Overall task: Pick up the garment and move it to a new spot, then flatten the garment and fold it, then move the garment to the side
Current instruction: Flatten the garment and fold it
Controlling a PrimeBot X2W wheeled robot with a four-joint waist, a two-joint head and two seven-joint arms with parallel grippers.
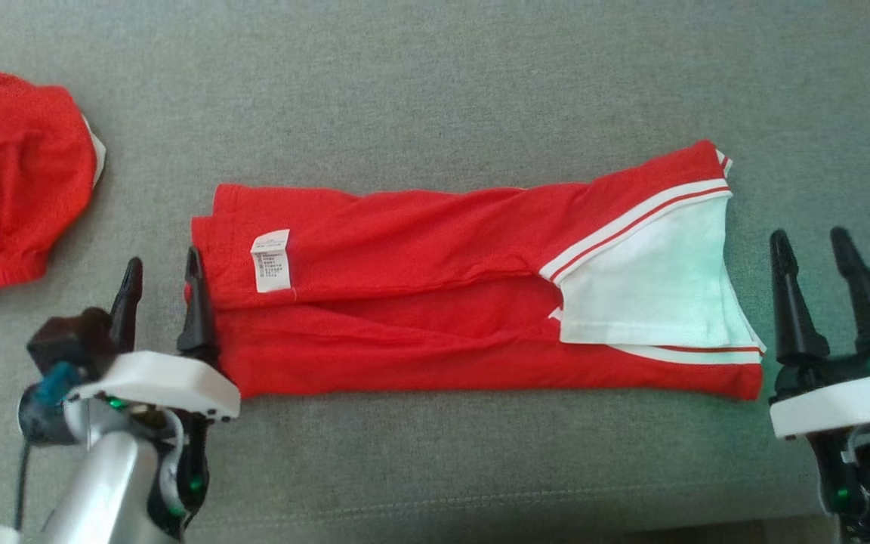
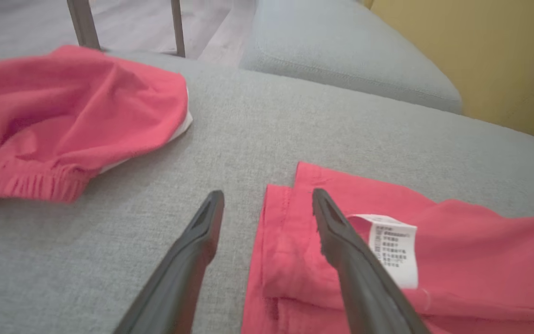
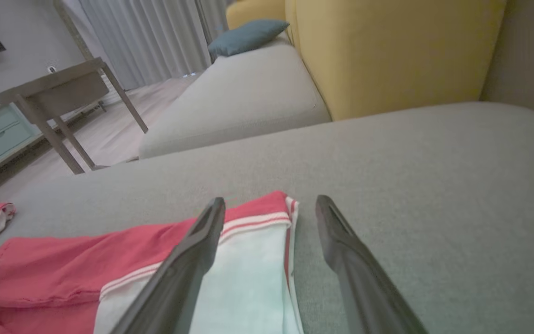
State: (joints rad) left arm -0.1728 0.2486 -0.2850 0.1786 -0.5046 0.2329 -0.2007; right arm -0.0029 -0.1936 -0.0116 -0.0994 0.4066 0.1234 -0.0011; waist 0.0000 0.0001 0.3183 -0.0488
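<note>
garment [image 1: 435, 302] lies folded | left pincer [image 1: 163, 261] spread, straddling its label end | right pincer [image 1: 809, 236] spread beside white end

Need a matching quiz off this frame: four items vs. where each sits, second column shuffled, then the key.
Items:
1. care label
2. white panel
3. crumpled red garment
4. right claw

Places:
A. open, just off the right end of the folded garment
B. far left of the grey cushion
C. on the folded garment's right end
D. near the folded garment's left end

Pairs: 1-D; 2-C; 3-B; 4-A
</note>
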